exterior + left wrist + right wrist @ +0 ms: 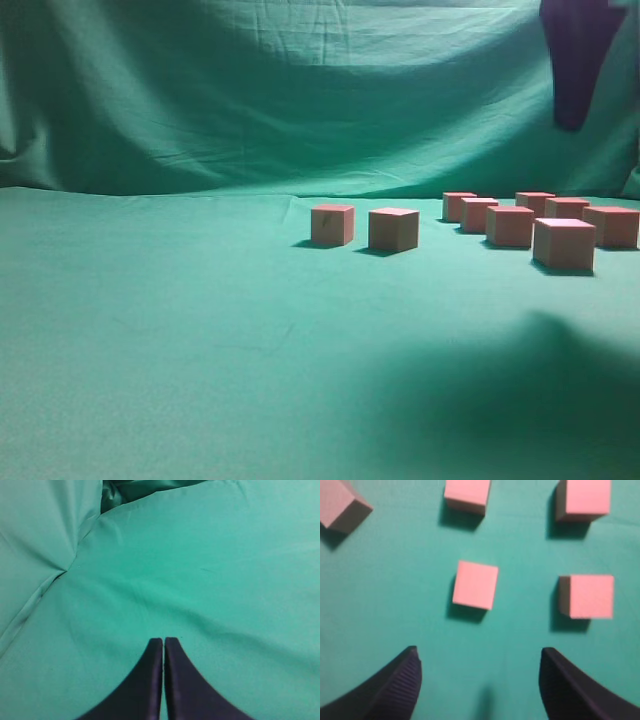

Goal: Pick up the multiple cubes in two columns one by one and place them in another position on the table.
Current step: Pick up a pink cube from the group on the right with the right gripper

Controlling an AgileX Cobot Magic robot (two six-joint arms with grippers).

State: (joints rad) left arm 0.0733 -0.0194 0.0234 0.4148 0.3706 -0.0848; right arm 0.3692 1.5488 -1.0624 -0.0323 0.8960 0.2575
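Observation:
Several pinkish-red cubes stand on the green table [180, 330]. Two sit apart near the middle, one cube [331, 224] to the left of another [393, 229]. The others form two columns at the right, the nearest cube [564, 243] in front. My right gripper [479, 655] hangs open above the columns with nothing between its fingers. A cube [475, 585] lies just ahead of its gap and another cube [587, 596] to the right. In the exterior view only a dark part of the right arm [575, 60] shows at the top right. My left gripper [163, 640] is shut and empty over bare cloth.
Draped green cloth [250, 90] forms the backdrop behind the table. A cloth fold [60, 572] runs across the left wrist view. One tilted cube [342, 505] lies at the upper left of the right wrist view. A broad shadow [540, 380] falls on the near right cloth.

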